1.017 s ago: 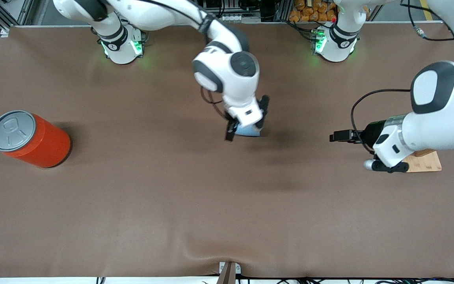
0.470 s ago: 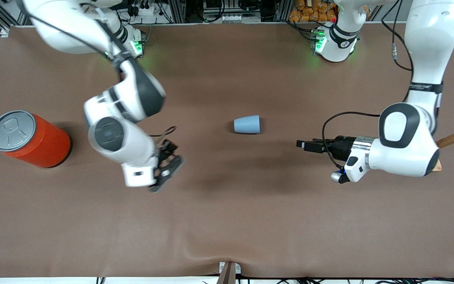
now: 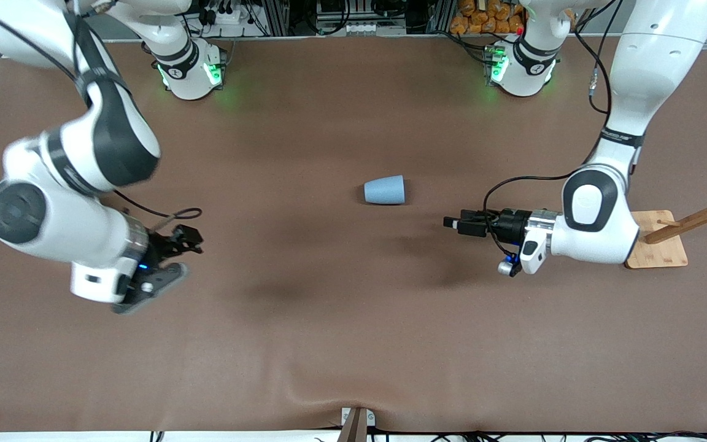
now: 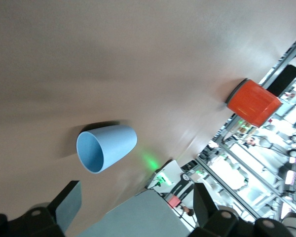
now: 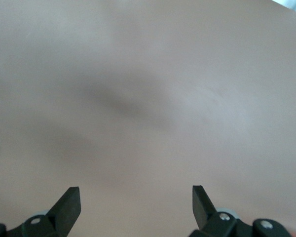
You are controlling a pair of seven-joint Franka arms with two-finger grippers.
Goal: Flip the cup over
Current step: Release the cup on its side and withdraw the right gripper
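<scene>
The light-blue cup [image 3: 384, 189] lies on its side in the middle of the brown table. In the left wrist view the cup [image 4: 106, 147] shows its open mouth turned toward the camera. My left gripper [image 3: 452, 223] is held level over the table between the cup and the wooden stand, a short gap from the cup. It is open and empty [image 4: 135, 207]. My right gripper [image 3: 175, 258] hangs over the table toward the right arm's end, well away from the cup. It is open [image 5: 135, 200], with only bare table between its fingers.
An orange can [image 4: 252, 102] with a grey lid stands at the right arm's end of the table; the right arm hides it in the front view. A wooden peg stand [image 3: 657, 248] sits at the left arm's end, beside the left arm's wrist.
The right arm has swung from over the cup to its own end of the table, leaving the cup lying on its side. My left gripper has moved closer to the cup.
</scene>
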